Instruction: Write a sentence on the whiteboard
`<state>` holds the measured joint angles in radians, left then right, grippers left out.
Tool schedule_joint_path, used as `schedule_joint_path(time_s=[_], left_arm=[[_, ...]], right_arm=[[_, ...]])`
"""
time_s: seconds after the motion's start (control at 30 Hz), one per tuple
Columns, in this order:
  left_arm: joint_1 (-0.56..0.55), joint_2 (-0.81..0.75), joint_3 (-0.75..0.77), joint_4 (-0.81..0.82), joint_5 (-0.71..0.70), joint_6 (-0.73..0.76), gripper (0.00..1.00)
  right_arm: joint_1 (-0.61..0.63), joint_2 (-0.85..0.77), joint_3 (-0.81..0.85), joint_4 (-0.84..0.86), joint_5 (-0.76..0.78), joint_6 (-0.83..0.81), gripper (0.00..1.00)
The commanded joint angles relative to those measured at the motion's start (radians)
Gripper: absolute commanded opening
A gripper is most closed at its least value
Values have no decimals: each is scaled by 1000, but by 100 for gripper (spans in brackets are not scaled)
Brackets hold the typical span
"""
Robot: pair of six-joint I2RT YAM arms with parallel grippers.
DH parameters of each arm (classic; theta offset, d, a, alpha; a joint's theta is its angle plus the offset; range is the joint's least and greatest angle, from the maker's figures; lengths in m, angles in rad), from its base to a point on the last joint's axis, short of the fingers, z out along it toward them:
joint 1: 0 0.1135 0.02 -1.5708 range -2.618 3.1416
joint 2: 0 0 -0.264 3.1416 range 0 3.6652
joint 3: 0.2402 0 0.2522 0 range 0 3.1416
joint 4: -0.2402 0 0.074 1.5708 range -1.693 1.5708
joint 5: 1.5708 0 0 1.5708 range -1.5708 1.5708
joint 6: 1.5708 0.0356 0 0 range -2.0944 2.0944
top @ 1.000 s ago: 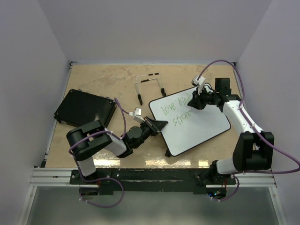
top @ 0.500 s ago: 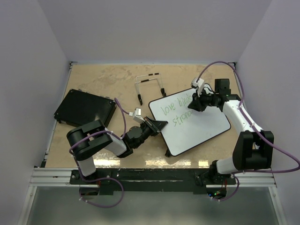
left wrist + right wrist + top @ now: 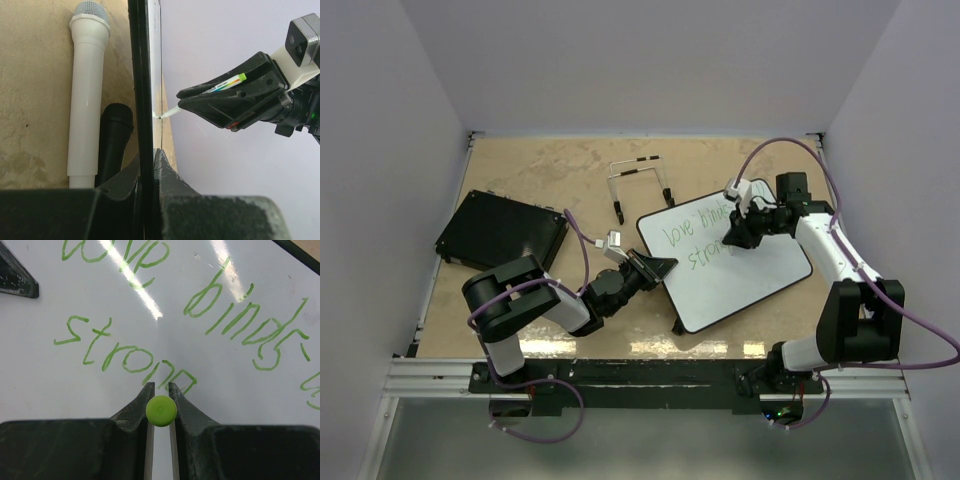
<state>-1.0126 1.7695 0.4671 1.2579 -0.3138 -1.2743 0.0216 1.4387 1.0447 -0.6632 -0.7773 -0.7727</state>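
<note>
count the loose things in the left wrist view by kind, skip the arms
microphones: 2, the white microphone and the black microphone
whiteboard: 1
marker: 1
total: 4

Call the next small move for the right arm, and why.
Probably draw the marker tip on along the whiteboard to finish the letter begun after "stron" in the second line of green writing. The right gripper is shut on the marker, its tip touches the board, and the left gripper clamps the board's edge, so nothing needs re-gripping first.
</note>
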Motion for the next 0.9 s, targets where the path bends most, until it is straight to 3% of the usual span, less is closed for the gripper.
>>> schedule_joint_path(time_s=[0.0, 0.23, 0.6, 0.87], left_arm=[[-3, -1, 24, 344, 35, 95, 0], [-3, -2, 24, 345, 36, 96, 0], [-3, -10, 8, 348, 39, 98, 0], [-1, -10, -12, 370, 64, 125, 0]], right_arm=[[17, -8, 1, -101, -5, -65, 0], [67, 5, 14, -107, -33, -68, 0], [72, -37, 51, 71, 3, 124, 0], [-18, -81, 158, -84, -57, 32, 0]])
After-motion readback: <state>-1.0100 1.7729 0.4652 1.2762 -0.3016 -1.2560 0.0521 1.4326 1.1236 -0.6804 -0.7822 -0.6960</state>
